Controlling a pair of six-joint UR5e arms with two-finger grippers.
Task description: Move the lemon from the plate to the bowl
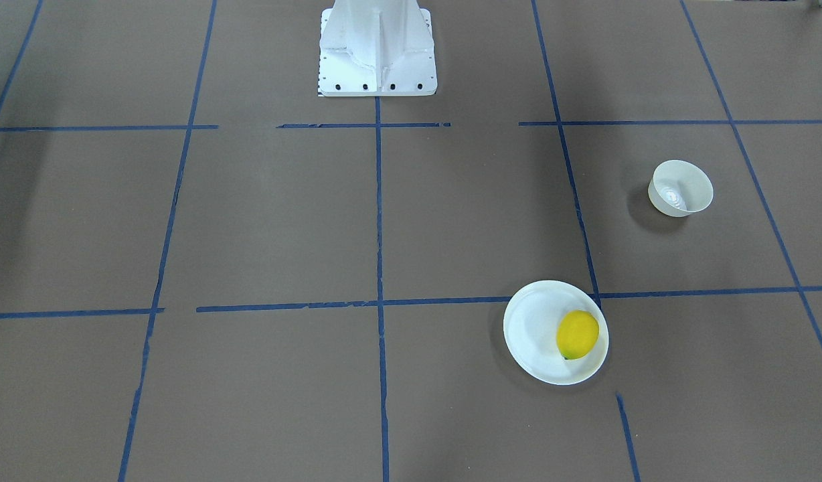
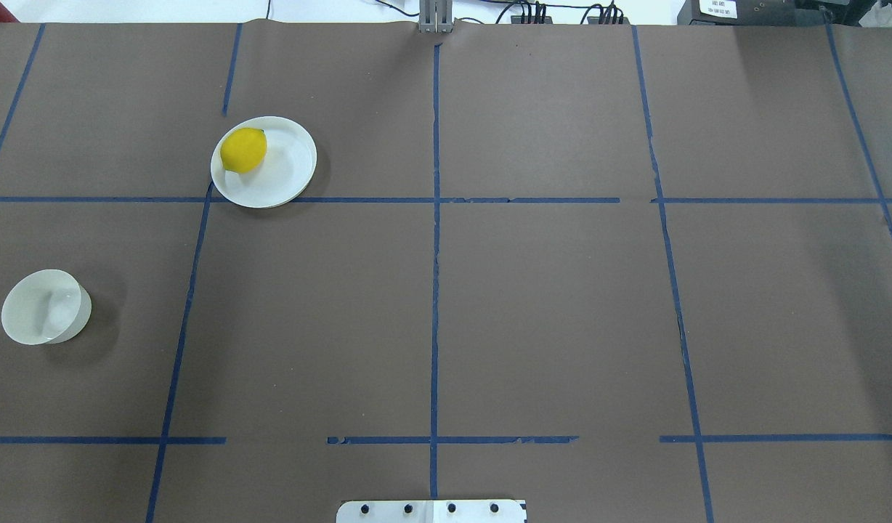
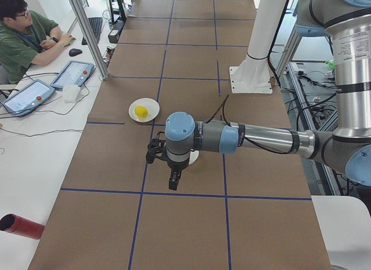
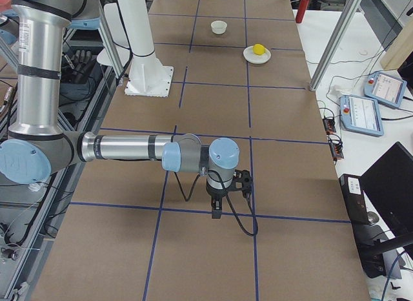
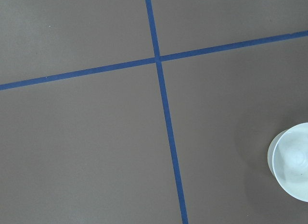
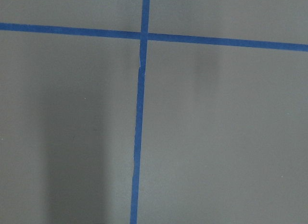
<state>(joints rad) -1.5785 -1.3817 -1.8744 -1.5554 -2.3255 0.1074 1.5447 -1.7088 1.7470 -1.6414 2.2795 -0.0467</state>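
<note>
The yellow lemon (image 2: 243, 149) lies on the white plate (image 2: 286, 171), near its rim; both also show in the front view, lemon (image 1: 577, 334) and plate (image 1: 531, 321). The small deep white bowl (image 2: 43, 306) stands empty, apart from the plate, and shows in the front view (image 1: 681, 188) and at the left wrist view's right edge (image 5: 292, 167). My left gripper (image 3: 174, 181) hangs over the table beside the bowl; I cannot tell if it is open. My right gripper (image 4: 217, 211) hangs far from both dishes; I cannot tell its state.
Blue tape lines (image 2: 435, 254) mark a grid on the brown table cover. The robot's white base (image 1: 377, 50) stands at the table's middle edge. An operator (image 3: 26, 38) sits at a side desk with tablets (image 3: 26, 96). A red cylinder (image 3: 20, 226) lies near there.
</note>
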